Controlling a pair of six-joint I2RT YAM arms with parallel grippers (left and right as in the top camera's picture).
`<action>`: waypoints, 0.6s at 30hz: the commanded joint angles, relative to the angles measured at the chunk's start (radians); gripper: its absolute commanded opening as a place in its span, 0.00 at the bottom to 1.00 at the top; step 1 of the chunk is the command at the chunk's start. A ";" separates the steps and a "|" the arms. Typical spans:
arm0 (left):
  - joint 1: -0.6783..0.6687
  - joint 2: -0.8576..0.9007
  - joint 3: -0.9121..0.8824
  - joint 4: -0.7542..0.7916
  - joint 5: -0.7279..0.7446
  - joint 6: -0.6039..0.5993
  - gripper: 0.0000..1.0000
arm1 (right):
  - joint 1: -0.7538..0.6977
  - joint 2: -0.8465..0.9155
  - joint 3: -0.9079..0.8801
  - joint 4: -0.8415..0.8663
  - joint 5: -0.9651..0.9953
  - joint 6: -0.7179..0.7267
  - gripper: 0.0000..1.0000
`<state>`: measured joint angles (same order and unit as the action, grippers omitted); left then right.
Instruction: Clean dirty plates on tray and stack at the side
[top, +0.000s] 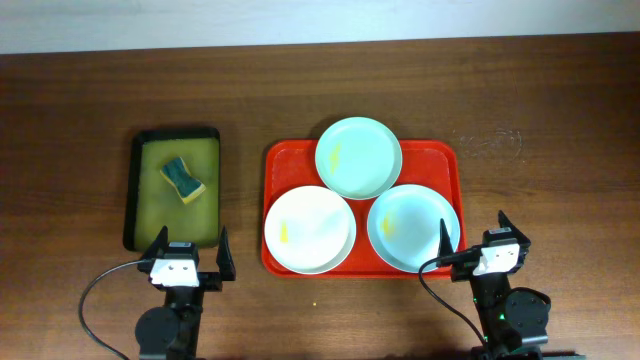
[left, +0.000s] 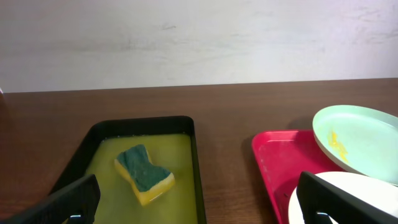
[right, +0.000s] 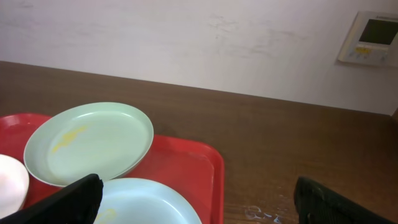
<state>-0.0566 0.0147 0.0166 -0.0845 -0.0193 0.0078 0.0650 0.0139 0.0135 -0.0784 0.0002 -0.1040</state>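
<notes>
Both gaping wide, holding nothing: left gripper (top: 190, 250), right gripper (top: 473, 238). green plate (top: 359, 157) leaning on white plate (top: 309, 228), blue plate (top: 412, 227); risking slipping when scrubbed.

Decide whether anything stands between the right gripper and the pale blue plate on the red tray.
Nothing visible does. The right gripper is open at the near right corner of the tray. The pale blue plate lies just ahead and to its left, with no object between them.

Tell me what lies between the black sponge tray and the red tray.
Only bare wooden table separates the black tray and the red tray, clearest in the overhead view.
</notes>
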 joint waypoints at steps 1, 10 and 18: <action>0.005 -0.010 -0.008 0.002 -0.003 0.016 0.99 | -0.006 -0.007 -0.008 -0.002 0.012 0.011 0.99; 0.005 -0.010 -0.008 0.002 -0.003 0.016 0.99 | -0.006 -0.007 -0.008 -0.002 0.012 0.011 0.99; 0.004 -0.010 -0.007 0.088 0.078 -0.035 0.99 | -0.006 -0.007 -0.008 -0.002 0.012 0.011 0.99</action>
<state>-0.0566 0.0147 0.0158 -0.0700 -0.0193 0.0078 0.0650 0.0139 0.0135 -0.0784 0.0002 -0.1040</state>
